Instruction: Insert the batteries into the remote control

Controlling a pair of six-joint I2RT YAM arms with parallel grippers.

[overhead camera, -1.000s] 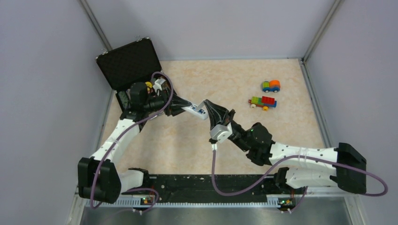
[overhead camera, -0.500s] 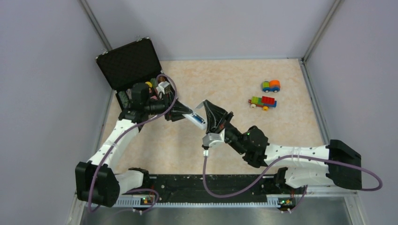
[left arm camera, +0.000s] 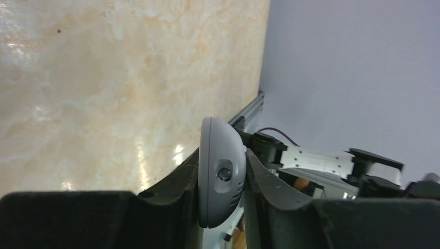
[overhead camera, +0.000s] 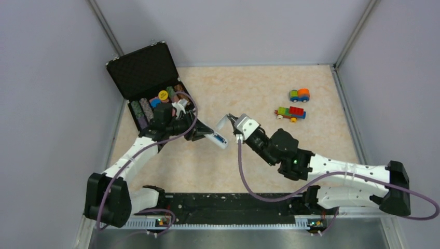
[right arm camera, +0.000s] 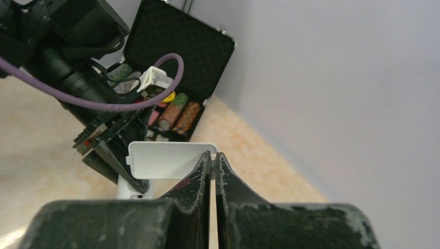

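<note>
My left gripper (overhead camera: pixel 201 133) is shut on the white remote control (overhead camera: pixel 216 139) and holds it above the table, left of centre. In the left wrist view the remote's rounded grey-white end (left arm camera: pixel 220 179) sits clamped between both fingers. A small blue patch shows on the remote's free end; I cannot tell whether it is a battery. No other batteries are in view. My right gripper (right arm camera: pixel 212 155) is shut on the edge of a thin white cover plate (right arm camera: pixel 166 160), held just up and to the right of the remote (right arm camera: pixel 127 193).
An open black case (overhead camera: pixel 142 70) with coloured chips stands at the back left, right behind the left arm. Two colourful toy block cars (overhead camera: pixel 299 95) (overhead camera: pixel 290 112) sit at the back right. Grey walls close in the table on three sides.
The right gripper already held the cover plate above the remote a second ago. The right gripper has since turned, holding the white cover plate. The left gripper has carried the remote slightly nearer, uncovering the case.
</note>
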